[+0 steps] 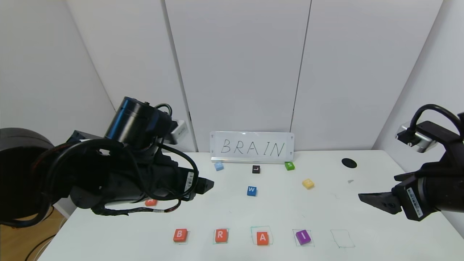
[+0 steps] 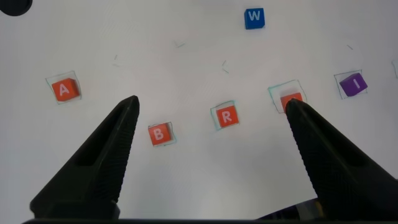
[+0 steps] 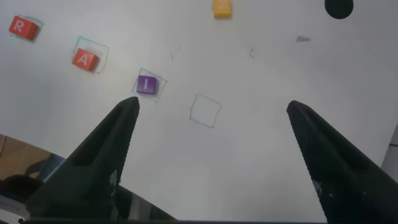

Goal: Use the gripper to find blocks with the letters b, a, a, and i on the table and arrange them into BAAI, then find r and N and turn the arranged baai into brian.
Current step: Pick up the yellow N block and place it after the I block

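Note:
On the white table the front row reads B, R, A and purple I, each in a green drawn square. A second orange-red A lies apart, under my left arm. The yellow N lies further back. My left gripper hovers open and empty above the table; its view shows the spare A, B, R and I. My right gripper hovers open and empty at the right, with I and N in its view.
An empty green square lies right of the I. Blue W lies mid-table; black L, green S and a light blue block lie at the back. A BRAIN sign stands at the back. A black hole is back right.

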`<state>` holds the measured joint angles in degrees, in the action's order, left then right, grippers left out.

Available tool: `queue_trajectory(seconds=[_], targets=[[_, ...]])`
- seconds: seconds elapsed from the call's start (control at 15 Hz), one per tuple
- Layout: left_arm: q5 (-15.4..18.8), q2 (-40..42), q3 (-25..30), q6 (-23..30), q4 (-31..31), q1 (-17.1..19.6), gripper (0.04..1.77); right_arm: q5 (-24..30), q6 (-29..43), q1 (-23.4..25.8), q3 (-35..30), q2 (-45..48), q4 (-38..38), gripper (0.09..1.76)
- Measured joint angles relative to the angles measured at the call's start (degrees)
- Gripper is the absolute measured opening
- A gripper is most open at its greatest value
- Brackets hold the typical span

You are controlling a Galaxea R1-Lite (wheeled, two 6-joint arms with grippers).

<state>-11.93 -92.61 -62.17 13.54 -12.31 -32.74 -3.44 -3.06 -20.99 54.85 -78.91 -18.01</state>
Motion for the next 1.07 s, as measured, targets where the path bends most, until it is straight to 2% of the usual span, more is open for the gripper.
queue_trajectory(seconds=[0.2, 0.33, 0.67, 0.93, 1.07], targets=[[0.83, 0.89, -0.63, -1.32, 0.20, 2.29, 1.69, -0.06, 1.18, 0.94, 0.00, -0.30, 0.00, 1.71], [2.80, 1.41, -1.26, -2.22, 0.13, 4.57, 1.69, -0.20, 1.17, 2.76, 0.61, -1.24, 0.09, 1.71], [6.52, 3.41, -2.38, -5.83, -0.02, 11.12, 1.70, 0.07, 1.62, 5.67, 5.71, -6.45, 0.13, 1.71], [13.87, 5.77, -2.40, -8.18, -2.49, 13.76, 1.70, 0.05, 2.74, 6.23, 9.81, -10.62, -0.57, 1.71], [14.75, 7.14, -1.96, -10.29, -2.62, 14.64, 1.71, -0.48, 3.50, 6.25, 11.56, -12.90, -0.55, 1.71]])
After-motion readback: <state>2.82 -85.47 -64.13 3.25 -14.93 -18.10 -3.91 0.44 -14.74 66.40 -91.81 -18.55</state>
